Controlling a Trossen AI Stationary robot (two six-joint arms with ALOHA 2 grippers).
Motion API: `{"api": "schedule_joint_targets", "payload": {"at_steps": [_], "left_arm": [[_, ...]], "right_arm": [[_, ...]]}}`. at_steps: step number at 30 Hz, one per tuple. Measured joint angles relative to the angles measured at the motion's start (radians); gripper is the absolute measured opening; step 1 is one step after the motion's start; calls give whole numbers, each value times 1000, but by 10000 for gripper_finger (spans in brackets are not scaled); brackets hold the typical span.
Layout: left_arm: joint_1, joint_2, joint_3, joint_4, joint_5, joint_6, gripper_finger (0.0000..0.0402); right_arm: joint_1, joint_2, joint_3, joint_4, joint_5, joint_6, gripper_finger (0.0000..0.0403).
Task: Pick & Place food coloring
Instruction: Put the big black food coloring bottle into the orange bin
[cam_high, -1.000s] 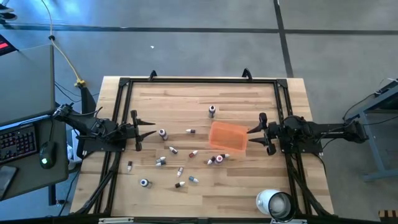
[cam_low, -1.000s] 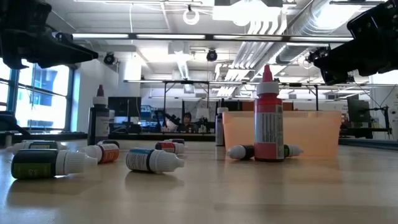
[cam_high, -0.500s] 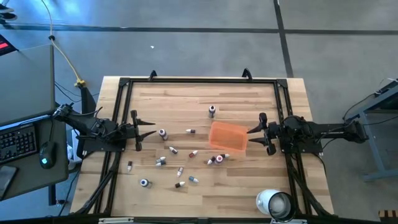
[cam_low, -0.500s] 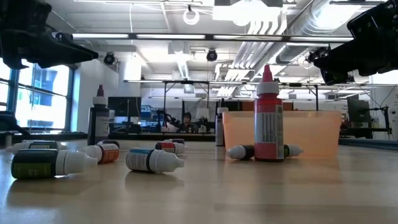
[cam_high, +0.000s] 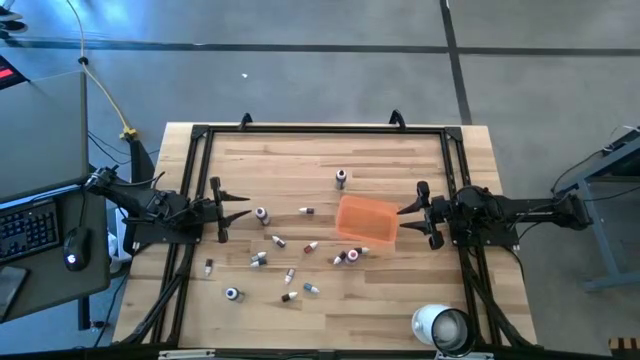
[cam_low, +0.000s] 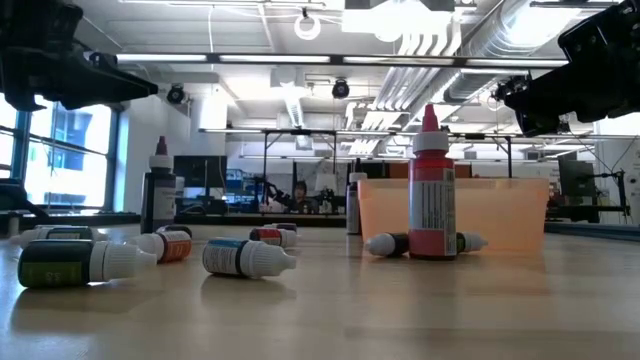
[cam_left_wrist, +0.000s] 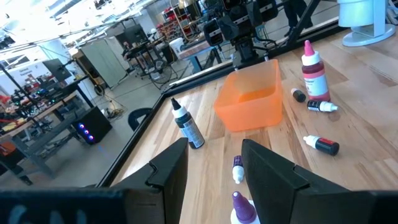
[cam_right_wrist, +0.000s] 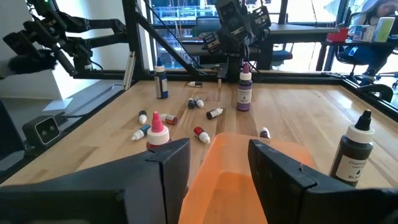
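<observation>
Several tiny food coloring bottles are scattered on the wooden table, most lying on their sides. A dark one stands upright toward the far edge, a red one stands beside the orange tray, and a purple-capped one stands just ahead of my left gripper. My left gripper hovers open at the table's left side. My right gripper hovers open at the table's right side, just right of the tray. Neither touches anything.
A large white cylindrical roll stands near the table's near right corner. A black metal frame runs around the table's edges. A desk with keyboard and mouse lies off the left side.
</observation>
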Motion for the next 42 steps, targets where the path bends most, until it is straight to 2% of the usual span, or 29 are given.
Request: {"api": "schedule_joint_targets", "payload": {"at_steps": [6,13,18,21,27,31,34,37,39,42], "left_arm": [[0,0,0,4,-30,130,149],[0,0,-1,21,-20,126,149],[0,0,-7,102,142,-150,149],[0,0,-7,162,217,-248,149],[0,0,-6,175,420,-318,149],[0,0,-4,182,485,-320,149],[0,0,-4,182,467,-316,149],[0,0,-3,196,398,-313,149],[0,0,-2,217,326,-313,149],[0,0,-1,242,169,-303,149]], "right_arm": [[0,0,0,0,0,0,156],[0,0,0,0,0,0,157],[0,0,0,0,0,0,158],[0,0,0,0,0,0,157],[0,-1,0,12,0,24,158],[0,0,0,32,0,68,157],[0,0,0,73,0,61,156],[0,0,0,139,8,96,158],[0,0,0,176,2,130,158],[0,-1,0,265,6,87,158]]}}
